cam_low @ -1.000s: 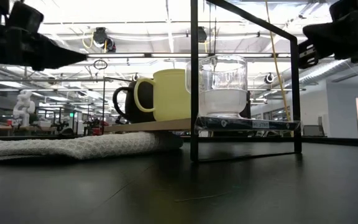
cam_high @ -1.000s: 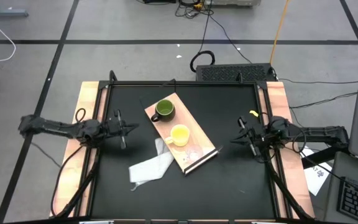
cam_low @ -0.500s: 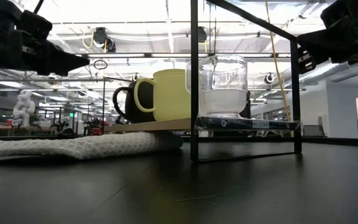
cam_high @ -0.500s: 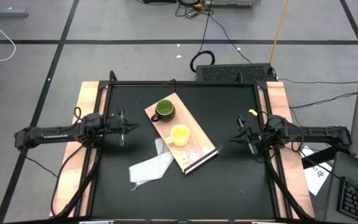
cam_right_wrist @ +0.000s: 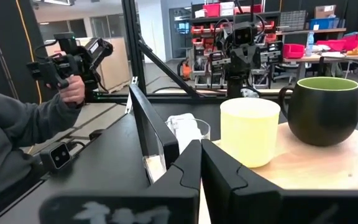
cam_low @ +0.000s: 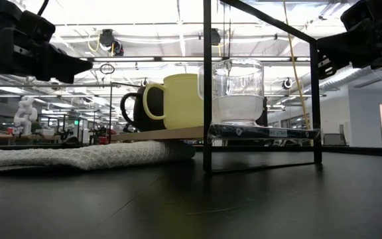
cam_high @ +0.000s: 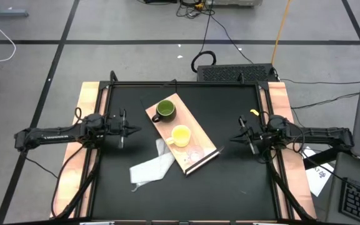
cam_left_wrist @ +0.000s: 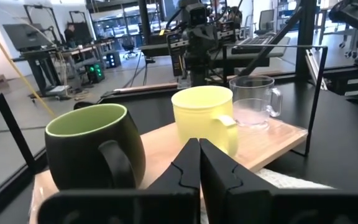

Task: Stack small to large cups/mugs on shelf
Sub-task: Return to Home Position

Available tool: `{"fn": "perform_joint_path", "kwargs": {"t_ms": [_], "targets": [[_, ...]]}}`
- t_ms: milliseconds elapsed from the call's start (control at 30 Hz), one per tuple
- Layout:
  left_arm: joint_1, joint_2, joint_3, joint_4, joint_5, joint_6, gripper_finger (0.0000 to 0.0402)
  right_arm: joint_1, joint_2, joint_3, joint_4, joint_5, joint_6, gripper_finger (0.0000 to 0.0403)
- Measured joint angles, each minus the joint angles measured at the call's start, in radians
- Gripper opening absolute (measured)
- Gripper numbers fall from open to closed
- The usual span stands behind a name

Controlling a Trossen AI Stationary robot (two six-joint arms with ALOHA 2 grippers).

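The light-wood shelf board (cam_high: 191,145) lies slantwise mid-table, with a black frame (cam_low: 207,99) at its near-right end. Three vessels stand on their bases in a row on it. The dark green mug (cam_high: 165,110) is at the far end, the yellow mug (cam_high: 180,135) in the middle and the clear cup (cam_high: 195,152) by the frame. They also show in the left wrist view: green mug (cam_left_wrist: 95,146), yellow mug (cam_left_wrist: 205,118), clear cup (cam_left_wrist: 253,102). My left gripper (cam_high: 130,130) is shut and empty left of the board. My right gripper (cam_high: 233,139) is shut and empty right of it.
A white cloth (cam_high: 152,165) lies on the black tabletop against the board's near-left side. Wooden strips (cam_high: 89,125) run along the table's left and right edges. In the right wrist view a person (cam_right_wrist: 17,137) holding a controller sits beside the table.
My left arm has swung its rear part toward the table's near edge, and its gripper has come down a little, the tip staying nearly in place. My right gripper has also dipped slightly. The mugs, the cup and the board have kept still.
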Motion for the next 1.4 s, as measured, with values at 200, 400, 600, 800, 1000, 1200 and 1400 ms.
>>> {"fn": "perform_joint_path", "kwargs": {"t_ms": [200, 400, 600, 800, 1000, 1200, 1400], "targets": [[0.000, 0.000, 0.000, -0.002, -0.001, -0.052, 0.0012, 0.000, 0.000, 0.000, 0.013, 0.000, 0.006, 0.0000], [0.000, 0.000, 0.000, -0.002, -0.017, -0.076, 0.0005, 0.000, 0.000, 0.000, 0.086, 0.000, 0.008, 0.0000], [0.000, 0.002, 0.000, -0.017, -0.022, -0.074, 0.0011, 0.000, 0.000, 0.002, 0.093, 0.001, 0.012, 0.0000], [0.000, 0.002, 0.000, -0.016, -0.022, -0.074, 0.0031, 0.000, 0.000, 0.002, 0.081, 0.001, 0.068, 0.0000], [0.000, 0.002, 0.000, -0.015, -0.022, -0.074, 0.0031, 0.000, 0.000, 0.002, 0.083, 0.001, 0.089, 0.0000], [0.000, 0.002, 0.001, -0.015, -0.022, -0.074, 0.0033, 0.000, 0.000, 0.002, 0.085, 0.001, 0.089, 0.0000], [0.000, 0.002, 0.000, -0.015, -0.022, -0.073, 0.0033, 0.000, 0.000, 0.002, 0.085, 0.002, 0.089, 0.0000]]}}
